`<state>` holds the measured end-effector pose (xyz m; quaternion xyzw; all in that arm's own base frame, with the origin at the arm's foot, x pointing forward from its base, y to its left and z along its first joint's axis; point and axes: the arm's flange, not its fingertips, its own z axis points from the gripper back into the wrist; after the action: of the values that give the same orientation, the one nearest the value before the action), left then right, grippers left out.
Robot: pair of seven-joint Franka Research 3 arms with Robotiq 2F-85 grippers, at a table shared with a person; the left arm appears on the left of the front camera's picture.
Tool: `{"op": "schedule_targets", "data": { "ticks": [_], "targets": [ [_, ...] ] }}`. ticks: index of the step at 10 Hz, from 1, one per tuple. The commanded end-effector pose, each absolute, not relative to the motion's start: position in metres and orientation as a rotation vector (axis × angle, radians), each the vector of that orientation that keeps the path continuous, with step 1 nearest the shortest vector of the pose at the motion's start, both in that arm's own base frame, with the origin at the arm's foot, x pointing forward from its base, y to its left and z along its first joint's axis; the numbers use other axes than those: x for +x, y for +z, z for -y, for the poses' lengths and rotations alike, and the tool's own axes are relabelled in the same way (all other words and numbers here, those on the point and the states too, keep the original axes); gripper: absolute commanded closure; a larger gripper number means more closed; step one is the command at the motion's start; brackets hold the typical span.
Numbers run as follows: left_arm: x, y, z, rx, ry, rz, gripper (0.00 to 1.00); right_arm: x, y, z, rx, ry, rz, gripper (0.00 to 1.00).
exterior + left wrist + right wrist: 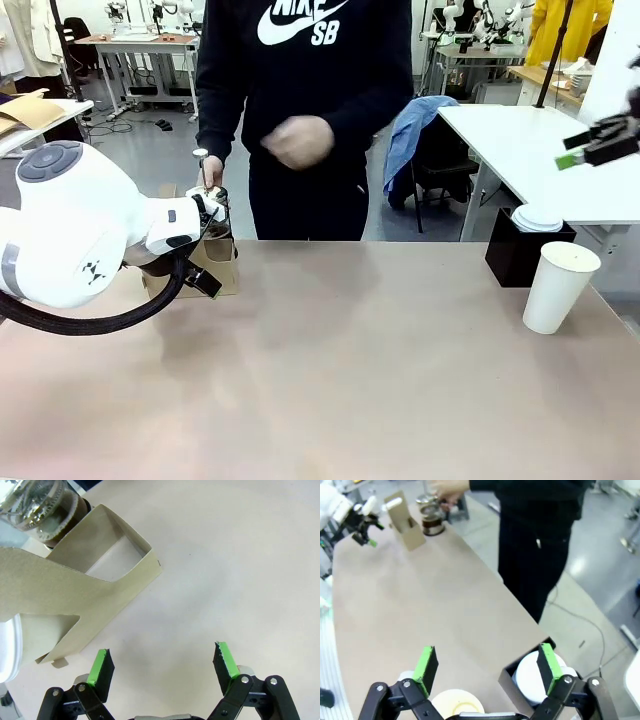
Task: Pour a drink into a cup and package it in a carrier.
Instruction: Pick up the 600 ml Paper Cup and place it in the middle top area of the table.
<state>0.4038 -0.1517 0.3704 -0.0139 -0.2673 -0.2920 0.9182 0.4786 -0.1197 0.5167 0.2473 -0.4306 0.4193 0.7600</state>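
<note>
The brown cardboard carrier [222, 264] stands at the table's far left, its handle upright; in the left wrist view the carrier [95, 587] lies just ahead and to the left of my fingers. Behind it is the glass pitcher [216, 218] holding the brown drink [60, 515]. A person's hand [209, 168] holds the pitcher's top. My left gripper [162, 662] is open beside the carrier, touching nothing. A white paper cup [558, 287] stands at the far right. My right gripper [485, 667] is open high above that cup [455, 702].
A black box [522, 250] with a stack of white lids [535, 680] sits behind the cup. The person stands at the far edge with the other hand [298, 142] held at the chest. Bare tabletop [350, 370] spans the middle.
</note>
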Motion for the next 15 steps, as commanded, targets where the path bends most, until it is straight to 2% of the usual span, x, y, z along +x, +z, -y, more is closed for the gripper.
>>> {"op": "schedule_targets", "data": {
  "ticks": [1,2,3,7,12,15],
  "targets": [
    [0.404,0.370,0.152,-0.029,-0.600,0.550,0.00,0.486,0.473,0.142,0.618,0.919,0.984,0.00],
    [0.404,0.370,0.152,-0.029,-0.600,0.550,0.00,0.480,0.471,0.125,0.524,0.837,0.914,0.00],
    [0.404,0.370,0.152,-0.029,-0.600,0.550,0.00,0.473,0.493,0.144,0.586,0.905,0.979,0.00],
    [0.404,0.370,0.152,-0.029,-0.600,0.550,0.00,0.474,0.483,0.145,0.575,0.903,0.953,0.00],
    [0.404,0.370,0.152,-0.029,-0.600,0.550,0.00,0.441,0.397,0.250,0.861,0.907,1.254,0.00],
    [0.404,0.370,0.152,-0.029,-0.600,0.550,0.00,0.427,0.336,0.268,0.926,0.900,1.287,0.00]
  ]
}}
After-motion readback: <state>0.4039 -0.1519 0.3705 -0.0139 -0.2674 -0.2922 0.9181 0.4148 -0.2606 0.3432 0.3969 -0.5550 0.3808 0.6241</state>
